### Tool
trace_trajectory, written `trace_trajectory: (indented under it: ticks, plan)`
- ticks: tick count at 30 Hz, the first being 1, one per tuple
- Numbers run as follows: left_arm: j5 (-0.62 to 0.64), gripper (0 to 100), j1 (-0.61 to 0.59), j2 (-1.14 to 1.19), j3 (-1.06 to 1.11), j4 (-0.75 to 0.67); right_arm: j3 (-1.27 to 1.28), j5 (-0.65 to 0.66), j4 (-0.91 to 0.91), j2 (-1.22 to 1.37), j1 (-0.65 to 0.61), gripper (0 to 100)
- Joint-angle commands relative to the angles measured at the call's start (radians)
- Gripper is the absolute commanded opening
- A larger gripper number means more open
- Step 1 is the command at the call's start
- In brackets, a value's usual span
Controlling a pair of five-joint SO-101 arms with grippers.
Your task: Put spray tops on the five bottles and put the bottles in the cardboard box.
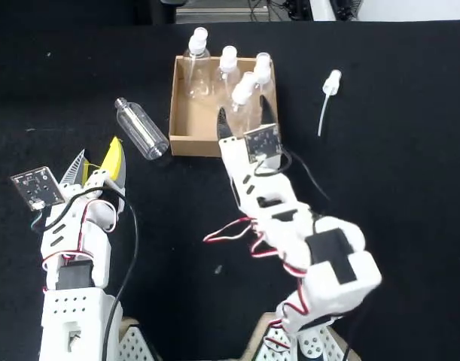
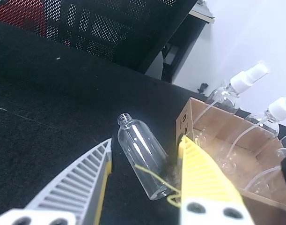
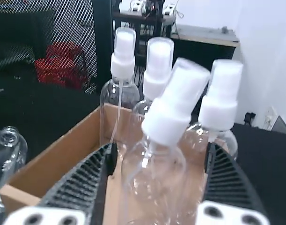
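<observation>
Bare bottle (image 1: 141,129): lies on its side on the table (image 1: 395,188), just beside the left wall of the box (image 1: 183,124). Its long axis is diagonal, with the neck pointing far-left and the base toward the box.
Capped bottles (image 1: 228,69): four in the box, three upright.
Tilted bottle (image 3: 154,173): between the right gripper's jaws.
Spray top (image 1: 329,89): lies right of the box, well apart, with its tube pointing nearer.
Left gripper (image 1: 98,156): part open, holds nothing, near the bare bottle's base.
Right gripper (image 1: 245,113): jaws apart over the box's near edge.

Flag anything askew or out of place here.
One capped bottle leans in the cardboard box, between the right gripper's open fingers; the others stand upright. An uncapped bottle lies on its side beside the box, a spray top lying apart.
</observation>
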Motion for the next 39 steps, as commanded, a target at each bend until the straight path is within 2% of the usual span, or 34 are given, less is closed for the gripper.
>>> trace_trajectory:
  ticks: [1, 7, 10, 13, 16, 23, 27, 30, 39]
  plan:
    - [0.009, 21, -0.002, -0.015, -0.015, -0.020, 0.036, 0.006, 0.003, -0.133, 0.000, 25.1]
    - [0.009, 21, -0.012, -0.015, -0.016, -0.011, 0.113, 0.006, 0.048, -0.257, 0.018, 25.1]
    - [0.009, 21, -0.012, -0.015, -0.084, 0.117, 0.124, 0.000, 0.161, -0.341, 0.048, 25.1]
    - [0.008, 21, -0.012, -0.008, -0.211, 0.321, 0.125, -0.002, 0.308, -0.449, 0.078, 25.1]
    - [0.002, 21, -0.012, -0.006, -0.308, 0.453, 0.125, -0.002, 0.477, -0.581, 0.103, 25.1]
    - [0.002, 22, -0.054, 0.054, -0.478, 0.525, 0.125, -0.003, 0.901, -0.928, 0.189, 25.1]
    - [0.002, 22, -0.051, 0.273, -0.670, 0.592, 0.125, -0.003, 1.158, -1.101, 0.256, 25.1]
    - [0.002, 22, -0.051, 0.502, -0.875, 0.680, 0.127, -0.003, 1.272, -1.191, 0.264, 25.1]
    - [0.002, 22, -0.039, 1.151, -1.541, 0.937, 0.139, -0.003, 1.352, -1.237, 0.270, 25.1]
